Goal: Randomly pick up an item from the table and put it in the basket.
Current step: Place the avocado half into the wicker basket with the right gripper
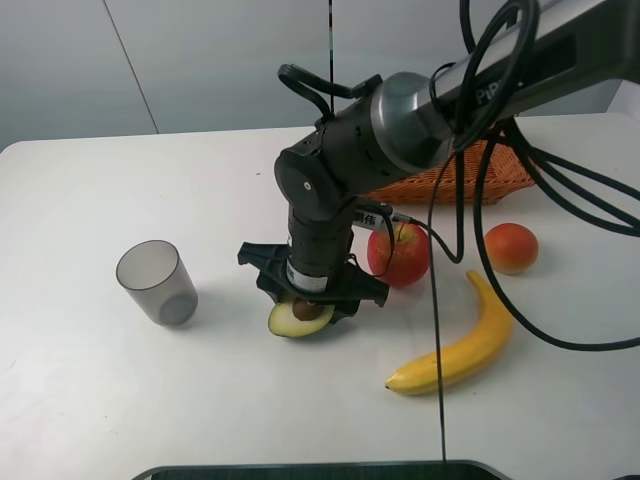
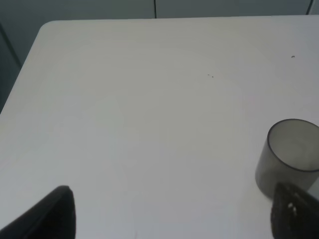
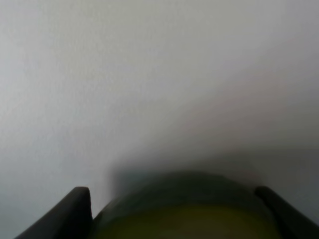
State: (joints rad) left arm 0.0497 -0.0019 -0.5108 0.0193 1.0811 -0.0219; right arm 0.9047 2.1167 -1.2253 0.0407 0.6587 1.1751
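Note:
The halved avocado [image 1: 298, 318] lies flesh-up on the white table [image 1: 120, 400], left of the red apple [image 1: 402, 254]. My right gripper [image 1: 312, 300] points straight down onto it. In the right wrist view the avocado [image 3: 184, 219] fills the gap between the two fingers [image 3: 79, 209], which press against its sides. It still rests on the table. The orange-brown wicker basket [image 1: 470, 178] stands at the back right, partly hidden by the right arm. My left gripper [image 2: 169, 219] is open and empty above bare table, with the grey cup [image 2: 289, 154] beside one finger.
A grey translucent cup [image 1: 157, 282] stands left of the avocado. A yellow banana [image 1: 460, 345] lies at the front right, and an orange-red fruit [image 1: 511, 247] sits beyond it. Black cables hang from the right arm over the apple and banana.

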